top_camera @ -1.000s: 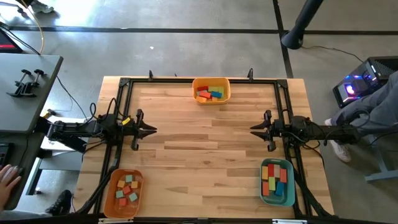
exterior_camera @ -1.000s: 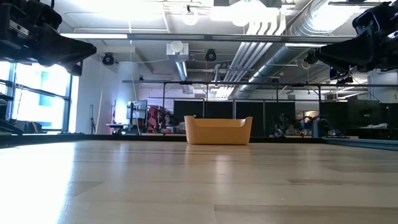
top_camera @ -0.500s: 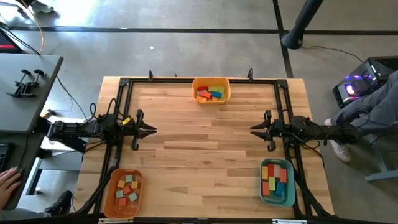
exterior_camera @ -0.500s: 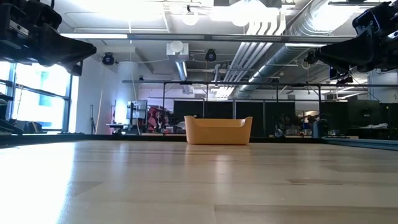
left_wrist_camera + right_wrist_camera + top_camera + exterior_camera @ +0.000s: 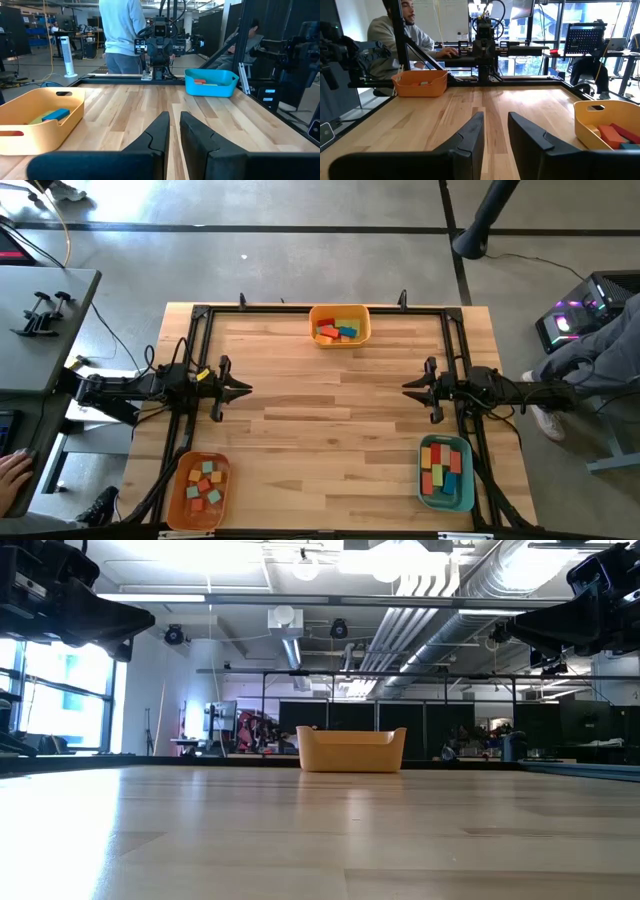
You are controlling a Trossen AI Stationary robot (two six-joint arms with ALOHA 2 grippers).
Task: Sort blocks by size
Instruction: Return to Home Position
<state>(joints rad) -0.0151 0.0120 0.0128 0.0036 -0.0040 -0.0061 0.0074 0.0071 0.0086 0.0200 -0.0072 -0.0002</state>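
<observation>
The blocks lie sorted in three bins. The yellow bin (image 5: 340, 325) stands at the far edge's middle, the orange bin (image 5: 200, 490) at the near left and the teal bin (image 5: 445, 472) at the near right. My left gripper (image 5: 245, 389) hovers level over the table's left side. Its fingers (image 5: 174, 116) stand a narrow slit apart with nothing between them. My right gripper (image 5: 408, 388) faces it from the right side, level above the table. Its fingers (image 5: 495, 116) are a little wider apart and hold nothing. Each bin rests on its base on the wood.
A black frame (image 5: 205, 315) runs round the wooden tabletop (image 5: 330, 420), which is bare between the two grippers. One person (image 5: 122, 30) stands behind the right arm and another sits beyond the left arm (image 5: 402, 30). A hand (image 5: 12, 475) shows off the table's near left.
</observation>
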